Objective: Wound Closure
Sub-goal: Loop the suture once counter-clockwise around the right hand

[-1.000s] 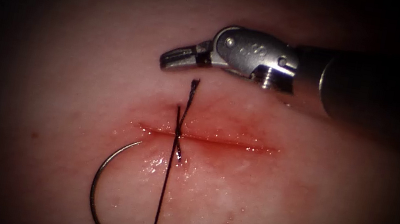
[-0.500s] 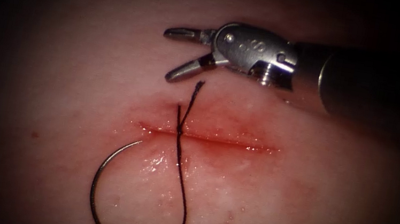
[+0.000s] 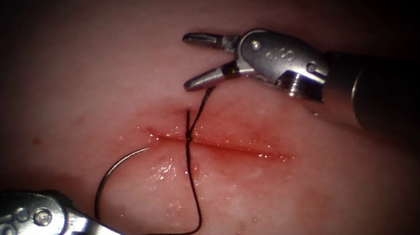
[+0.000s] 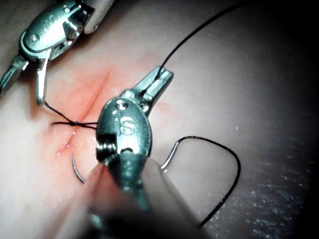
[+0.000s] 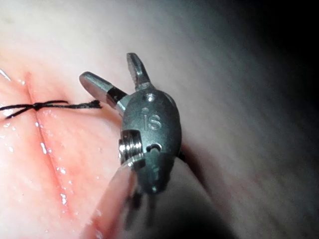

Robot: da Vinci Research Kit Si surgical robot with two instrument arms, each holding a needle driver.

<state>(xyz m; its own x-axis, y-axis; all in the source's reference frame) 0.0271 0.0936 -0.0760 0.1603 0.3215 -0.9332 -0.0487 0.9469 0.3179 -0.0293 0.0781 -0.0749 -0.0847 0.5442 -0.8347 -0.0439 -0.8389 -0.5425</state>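
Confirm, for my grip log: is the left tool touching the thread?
Touching: the left wrist view shows the left tool open around the thread. Right tool open, empty; needle unheld.

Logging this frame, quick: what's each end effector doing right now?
Left end effector: open around the thread.
Right end effector: open, holding nothing, above the cut.
Needle: lying free on the tissue.

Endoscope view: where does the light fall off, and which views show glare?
Endoscope view: bright around the cut, dark rim; glare on wet tissue beside the needle, which lies loose. Left wrist view: glare on the left tool, open around thread. Right wrist view: highlights on the right tool, fingers open, empty.
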